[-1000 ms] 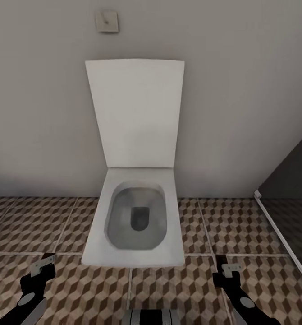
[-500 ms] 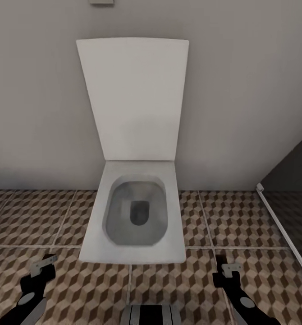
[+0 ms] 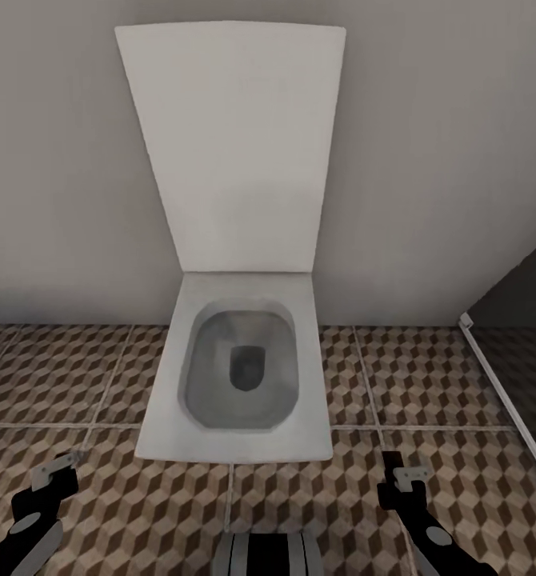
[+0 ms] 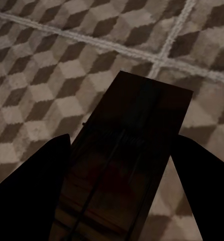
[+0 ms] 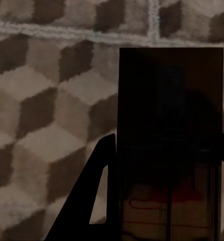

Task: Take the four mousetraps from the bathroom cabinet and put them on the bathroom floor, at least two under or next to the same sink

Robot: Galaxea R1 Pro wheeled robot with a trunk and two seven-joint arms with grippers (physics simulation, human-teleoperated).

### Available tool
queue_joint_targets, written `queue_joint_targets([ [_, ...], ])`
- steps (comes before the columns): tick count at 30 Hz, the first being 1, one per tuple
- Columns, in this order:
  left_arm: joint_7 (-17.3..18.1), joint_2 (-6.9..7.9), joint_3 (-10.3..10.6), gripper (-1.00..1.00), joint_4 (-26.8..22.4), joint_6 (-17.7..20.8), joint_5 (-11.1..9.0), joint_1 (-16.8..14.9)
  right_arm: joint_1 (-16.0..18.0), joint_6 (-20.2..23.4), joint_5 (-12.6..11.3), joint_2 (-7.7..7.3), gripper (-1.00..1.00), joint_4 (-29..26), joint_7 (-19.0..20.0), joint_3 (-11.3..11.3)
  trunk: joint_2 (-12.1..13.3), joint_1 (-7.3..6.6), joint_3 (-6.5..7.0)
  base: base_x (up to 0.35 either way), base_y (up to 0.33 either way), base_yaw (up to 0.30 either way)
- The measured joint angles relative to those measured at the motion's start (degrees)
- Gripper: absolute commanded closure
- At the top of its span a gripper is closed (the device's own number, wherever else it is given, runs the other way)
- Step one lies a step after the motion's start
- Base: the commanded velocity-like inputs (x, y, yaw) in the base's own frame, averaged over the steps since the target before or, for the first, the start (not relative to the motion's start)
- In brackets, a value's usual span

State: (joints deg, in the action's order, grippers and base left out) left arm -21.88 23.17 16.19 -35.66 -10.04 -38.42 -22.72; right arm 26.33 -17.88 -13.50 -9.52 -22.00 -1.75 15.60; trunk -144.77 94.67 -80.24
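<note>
Here is the grey wall (image 3: 428,160), wide and bare, and below it the bathroom floor (image 3: 60,376) spreads out in its brown, beige and white cube pattern, crossed by pale grout lines. Straight ahead of both grippers stands the white square toilet (image 3: 308,436), its lid (image 3: 232,144) tipped up against the wall; the grey bowl (image 3: 236,372) lies open, a dark drain hole at its bottom, and nothing else shows in it. Out beyond the right gripper's side, a dark shower panel (image 3: 524,312) with a white edge strip cuts in. Down low, the left gripper (image 3: 54,474) hangs over the tiles, and from its own camera a mousetrap (image 4: 127,165) sits between the dark fingers (image 4: 26,196), a long dark board with its wire bar running along it, reaching forward past the fingertips over the tiles, the jaws closed against its sides. The right gripper (image 3: 412,476) is well apart from it across the robot, also above the floor, and its camera shows a second mousetrap (image 5: 170,150) gripped in the same manner, jaws pressed on the board, red marking near the finger bases, the far end jutting out above a grout line.
</note>
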Motion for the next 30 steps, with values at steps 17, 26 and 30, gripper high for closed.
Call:
queue_joint_targets([
  [17, 0.0, -0.29, -0.6, 1.0, 0.0, -1.9, 0.0, 0.0, 0.0, 0.0, 0.0, 0.01, 1.0, 0.0, 0.0, 0.0, 0.0, 0.0, 0.0, 0.0, 0.104, 0.0],
  [26, 0.0, -0.51, -0.5, 1.0, 0.0, -2.5, 0.0, 0.0, 0.0, -0.2, 0.0, -0.06, 1.0, 0.0, -0.1, -0.2, 0.0, 0.0, 0.0, 0.004, 0.024, 0.0],
  [30, -0.1, -0.56, -0.5, 1.0, 0.0, -2.6, 0.0, 0.0, 0.0, -0.3, -0.1, -0.13, 1.0, 0.0, -0.1, -1.0, 0.0, -0.03, 0.0, 0.196, 0.001, 0.0],
])
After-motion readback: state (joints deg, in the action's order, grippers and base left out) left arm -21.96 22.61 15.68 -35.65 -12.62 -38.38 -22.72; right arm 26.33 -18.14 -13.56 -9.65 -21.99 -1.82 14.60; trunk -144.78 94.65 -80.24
